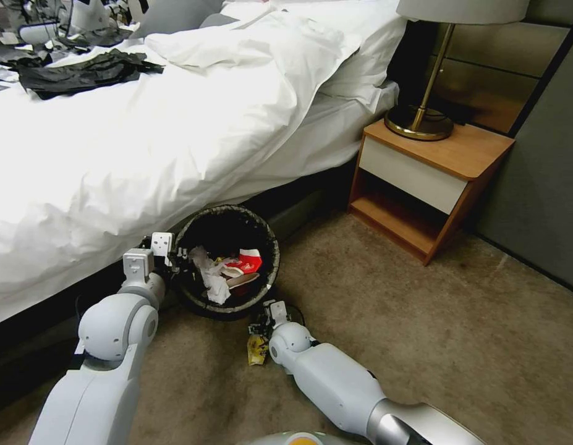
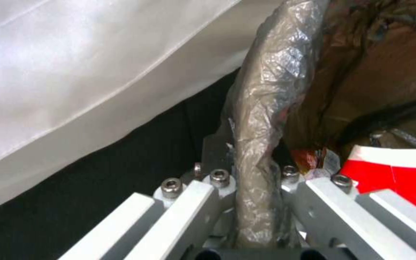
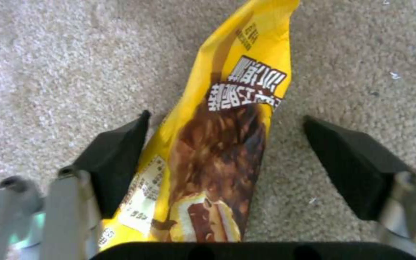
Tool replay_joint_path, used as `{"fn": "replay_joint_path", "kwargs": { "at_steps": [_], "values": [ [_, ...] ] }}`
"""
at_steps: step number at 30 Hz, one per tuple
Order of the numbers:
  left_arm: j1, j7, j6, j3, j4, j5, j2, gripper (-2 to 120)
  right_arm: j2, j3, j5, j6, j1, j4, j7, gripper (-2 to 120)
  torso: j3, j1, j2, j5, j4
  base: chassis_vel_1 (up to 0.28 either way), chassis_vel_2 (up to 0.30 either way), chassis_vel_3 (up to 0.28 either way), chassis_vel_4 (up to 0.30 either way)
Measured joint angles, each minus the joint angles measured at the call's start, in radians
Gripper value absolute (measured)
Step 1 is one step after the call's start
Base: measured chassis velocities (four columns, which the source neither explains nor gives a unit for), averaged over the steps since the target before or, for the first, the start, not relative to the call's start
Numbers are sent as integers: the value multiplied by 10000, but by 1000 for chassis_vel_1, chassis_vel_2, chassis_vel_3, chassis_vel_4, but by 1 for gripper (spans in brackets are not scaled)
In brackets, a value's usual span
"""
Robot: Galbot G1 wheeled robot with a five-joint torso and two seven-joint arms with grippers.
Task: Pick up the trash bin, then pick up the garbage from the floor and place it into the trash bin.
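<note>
A bed [image 1: 144, 123] with a rumpled white duvet [image 1: 193, 105] fills the upper left of the head view, black bags [image 1: 82, 73] lying on it toward the far side. To its right stands a wooden nightstand [image 1: 431, 167] carrying a brass-footed lamp [image 1: 422, 117]. Beige carpeted floor [image 1: 422, 321] spreads across the lower part of the scene.

The trash bin [image 1: 269, 244], lined with a dark bag folded over its rim, sits tilted at the edge of the bed with its mouth turned toward the robot. Inside lie a red-and-white crushed paper cup [image 1: 249, 262] and crumpled white tissue [image 1: 211, 277].

The left gripper [image 1: 175, 256] is at the bin's near-left rim; in the left wrist view the left gripper [image 2: 258, 202] is clamped on the bag-covered rim [image 2: 265, 108], which runs straight between its jaws, with the red-and-white cup [image 2: 401, 177] just inside the bin beside it.

The right gripper [image 1: 261, 324] is low over the carpet just in front of the bin. In the right wrist view the right gripper [image 3: 227, 159] stands spread wide, its black fingertips [image 3: 116, 159] on either side of a yellow snack wrapper [image 3: 217, 144] lying flat on the floor [image 3: 49, 72]; one pad is just at the wrapper's edge, the other apart from it. In the head view the same yellow wrapper [image 1: 257, 350] lies beside the right wrist
</note>
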Motion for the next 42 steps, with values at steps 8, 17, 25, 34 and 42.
{"fn": "replay_joint_path", "kwargs": {
  "at_steps": [8, 17, 25, 34, 42],
  "values": [
    [-101, 6, 4, 10, 95, -3, 19, 0, -85, -485, 804, -640, -25, 839, 825, 52, 1, 0, -1, 1, 6, 0, 0, 0, 0],
    [-122, 24, 6, 23, 164, -6, 12, 0, -139, -480, 1094, -800, 52, 901, 1059, 18, 1, 0, -1, 2, 4, 0, 0, 0, 0],
    [-168, 31, 9, 44, 192, -5, 0, 0, -178, -359, 1032, -808, 34, 863, 1057, 0, 1, 0, -1, 1, 4, 0, 0, 0, 0],
    [-186, 38, 10, -25, 222, -73, 100, 0, -851, -387, 1440, -956, 155, 1644, 1256, 0, 1, 1, -1, -1, 2, 0, 0, 0, 0],
    [-314, 72, 16, -99, 303, -146, 222, 0, -2899, -70, 3277, -1414, 409, 5157, 2427, 0, -1, 0, -1, 4, 4, 0, 0, 0, 0]
  ]
}}
